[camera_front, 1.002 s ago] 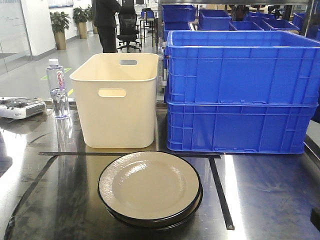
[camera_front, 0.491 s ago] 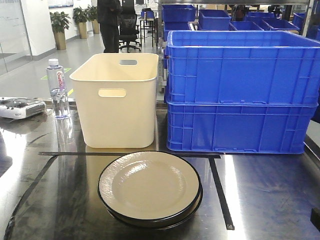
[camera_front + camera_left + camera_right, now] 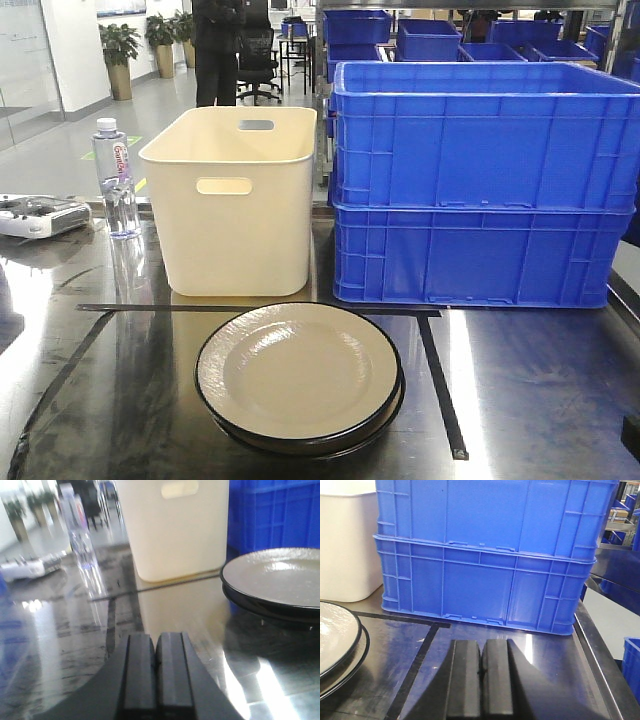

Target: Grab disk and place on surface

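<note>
Dark glossy tabletop (image 3: pixel 540 400) carries the stacked disks (image 3: pixel 298 375) inside its tape rectangle, in front of the cream bin (image 3: pixel 232 200), while left end effector (image 3: pixel 156 652) and right end effector (image 3: pixel 481 655) hover pressed closed, holding nothing, probably before the approach.

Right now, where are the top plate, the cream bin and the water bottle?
Top plate (image 3: pixel 298 372): front view, on its cream centre.
Cream bin (image 3: pixel 232 235): front view, on its front wall below the handle slot.
Water bottle (image 3: pixel 117 185): front view, on the clear body by the label.
</note>
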Controlling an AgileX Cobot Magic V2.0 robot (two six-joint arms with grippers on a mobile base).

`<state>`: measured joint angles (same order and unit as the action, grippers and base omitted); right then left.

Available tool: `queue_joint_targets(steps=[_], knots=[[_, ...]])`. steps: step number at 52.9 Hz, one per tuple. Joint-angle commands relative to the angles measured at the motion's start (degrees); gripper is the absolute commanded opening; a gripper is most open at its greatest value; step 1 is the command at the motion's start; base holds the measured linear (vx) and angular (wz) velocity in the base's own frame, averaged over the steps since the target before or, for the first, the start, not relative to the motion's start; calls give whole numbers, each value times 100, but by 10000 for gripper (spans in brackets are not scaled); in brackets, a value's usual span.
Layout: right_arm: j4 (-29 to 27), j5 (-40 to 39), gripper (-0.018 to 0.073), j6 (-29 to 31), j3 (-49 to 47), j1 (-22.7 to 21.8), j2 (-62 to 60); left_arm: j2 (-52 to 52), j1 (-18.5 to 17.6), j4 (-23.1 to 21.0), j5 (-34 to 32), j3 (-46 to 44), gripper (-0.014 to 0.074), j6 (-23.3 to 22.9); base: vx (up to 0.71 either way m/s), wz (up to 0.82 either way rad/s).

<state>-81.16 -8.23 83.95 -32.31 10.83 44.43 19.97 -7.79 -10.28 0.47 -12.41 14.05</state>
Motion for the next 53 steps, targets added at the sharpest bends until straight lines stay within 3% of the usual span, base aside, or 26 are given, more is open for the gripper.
queue_joint_targets(steps=[1, 10, 16, 22, 53], knots=[[62, -67, -9, 14, -173, -31, -41, -577, -8, -56, -518, 515, -2, 30, 0, 0], [62, -67, -9, 14, -173, -31, -41, -1616, -8, -56, -640, 1508, -2, -72, 0, 0], [62, -67, -9, 14, -173, -31, -41, -2190, -8, 172, -47, 1476, -2, 11, 0, 0], [62, -67, -9, 14, -173, -31, -41, -2133, -8, 377, -97, 1475, -2, 11, 0, 0], [62, -83, -9, 14, -173, -31, -41, -2140, -8, 371, -93, 1470, -2, 11, 0, 0]])
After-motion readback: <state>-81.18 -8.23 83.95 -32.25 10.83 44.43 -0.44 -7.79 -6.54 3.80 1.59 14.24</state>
